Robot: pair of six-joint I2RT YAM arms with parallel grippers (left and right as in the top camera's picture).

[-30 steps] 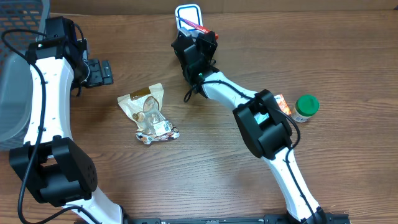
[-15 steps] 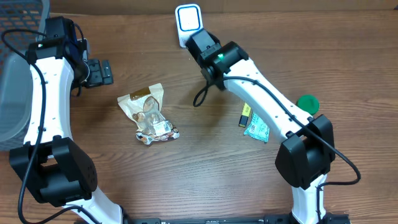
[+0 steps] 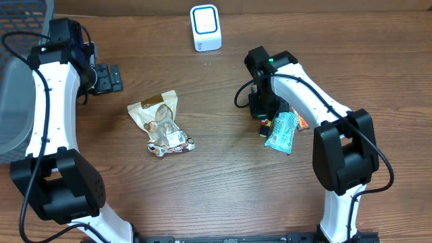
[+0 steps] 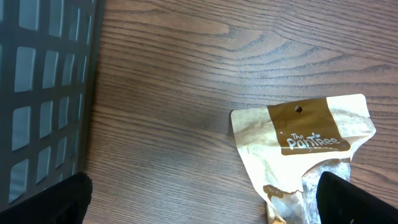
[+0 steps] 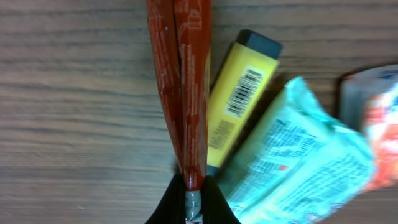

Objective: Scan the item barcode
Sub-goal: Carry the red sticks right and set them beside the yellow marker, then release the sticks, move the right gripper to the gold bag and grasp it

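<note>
Overhead, the right gripper [image 3: 260,109] hangs low over a small heap of goods, a teal packet [image 3: 282,131] among them, well apart from the white scanner [image 3: 204,27] at the table's far edge. A second ago it stood right at that scanner, and half a second ago it was swinging away. The left gripper [image 3: 101,77] sits beside the grey basket [image 3: 13,88], unmoved, with the snack bag [image 3: 160,121] near it.

From the left wrist, its jaws stand wide with nothing between them, and the snack bag's top lies below.

From the right wrist, the pincer is pinched tight on the end of a thin red packet [image 5: 183,93], which overlaps a yellow stick [image 5: 239,99] lying barcode up. The pass at the scanner looks done for this item. Letting it go seems to be what is left, and the other goods may yet need their turn.
</note>
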